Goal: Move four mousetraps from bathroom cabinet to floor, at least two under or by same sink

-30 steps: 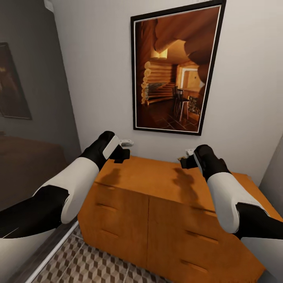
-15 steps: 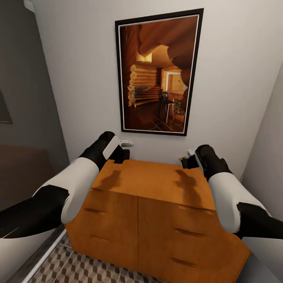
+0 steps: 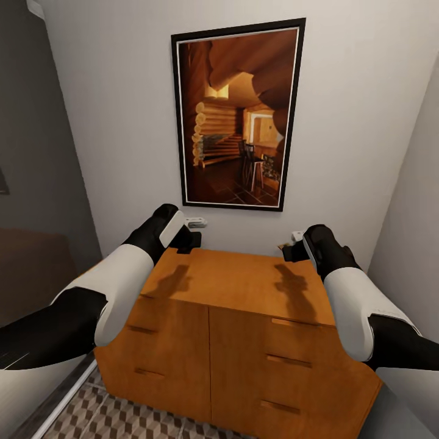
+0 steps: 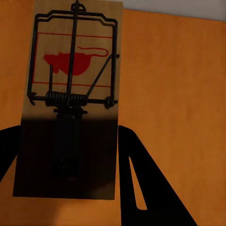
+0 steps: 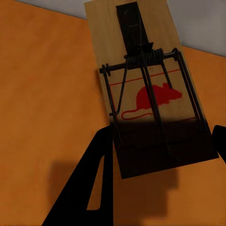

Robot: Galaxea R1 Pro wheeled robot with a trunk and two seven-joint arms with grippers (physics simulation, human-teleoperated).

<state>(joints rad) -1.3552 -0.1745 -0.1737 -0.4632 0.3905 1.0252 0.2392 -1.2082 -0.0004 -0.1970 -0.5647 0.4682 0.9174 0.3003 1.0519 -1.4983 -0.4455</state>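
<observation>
An orange-brown wooden cabinet (image 3: 244, 317) is seen from the head view, set against a pale wall under a framed picture (image 3: 238, 116) of a log interior, with drawer fronts and slim bar handles on its near face. At the near left of the cabinet's foot, a strip of bathroom floor (image 3: 116, 417) with a cube pattern is visible. Both arms are held out above the cabinet top, and 2 arm shadows are cast on the wood. The left gripper (image 3: 190, 235) is positioned over the far left corner of the top, and the right gripper (image 3: 288, 245) over the far right part, well apart from each other. In the left wrist view, a mousetrap (image 4: 70, 99) is seen clamped between the dark fingers (image 4: 141, 179) of the left gripper, which are closed against its 2 long edges; a wire spring bar and a red mouse print are shown on its pale wooden face, and the cabinet top lies behind it. In the right wrist view, a second mousetrap (image 5: 150, 94) with the same red print and wire frame is held between the right gripper's fingers (image 5: 94, 183), closed on its sides above the orange wood, with a strip of grey wall beyond.
</observation>
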